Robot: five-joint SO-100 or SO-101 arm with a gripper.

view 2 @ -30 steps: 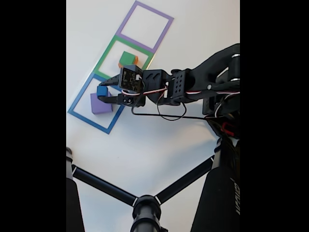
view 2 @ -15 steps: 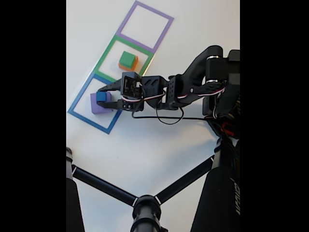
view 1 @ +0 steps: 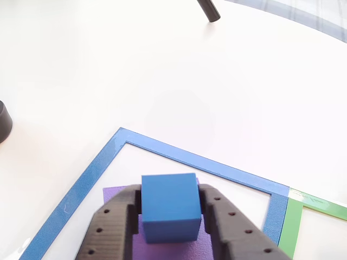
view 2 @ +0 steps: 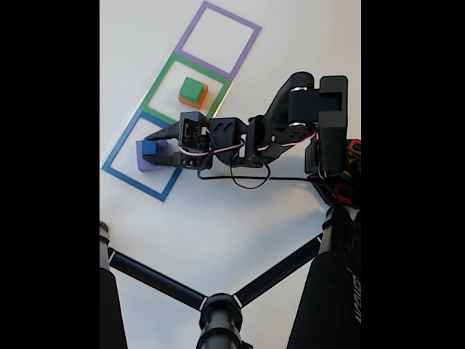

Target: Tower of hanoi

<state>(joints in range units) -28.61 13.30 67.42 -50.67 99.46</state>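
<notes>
A: Claw [view 1: 170, 214] closed on the blue cube [view 1: 169, 206], one finger flat against each side face. Cube sits square between the fingers, top face level, edges in line with them.

B: And what lies under it?

A: The purple block [view 1: 122, 190], directly below. In the other view purple shows outside the left finger and beneath the cube. Whether the cube is touching the purple top or a shade above it, I cannot tell.

B: Fixed view agrees?

A: Yes. Claw [view 2: 154, 148] reaches in from the right of that view, blue cube [view 2: 150, 147] over the purple block [view 2: 144, 161], both inside the blue tape square [view 2: 120, 147]. So the drop is straight down, no sideways shift, I judge.

B: The other pieces?

A: Green block [view 2: 191, 88] stacked on the orange block [view 2: 197, 97], in the green tape square [view 2: 163, 75] next along. The purple tape square [view 2: 248, 46] lies beyond.

B: Look of the cube?

A: Matte, sharp-cornered, plain blue, no marks. Smallest of the set; the purple is flat and much wider. White surface [view 1: 108, 65], no glare.
</notes>
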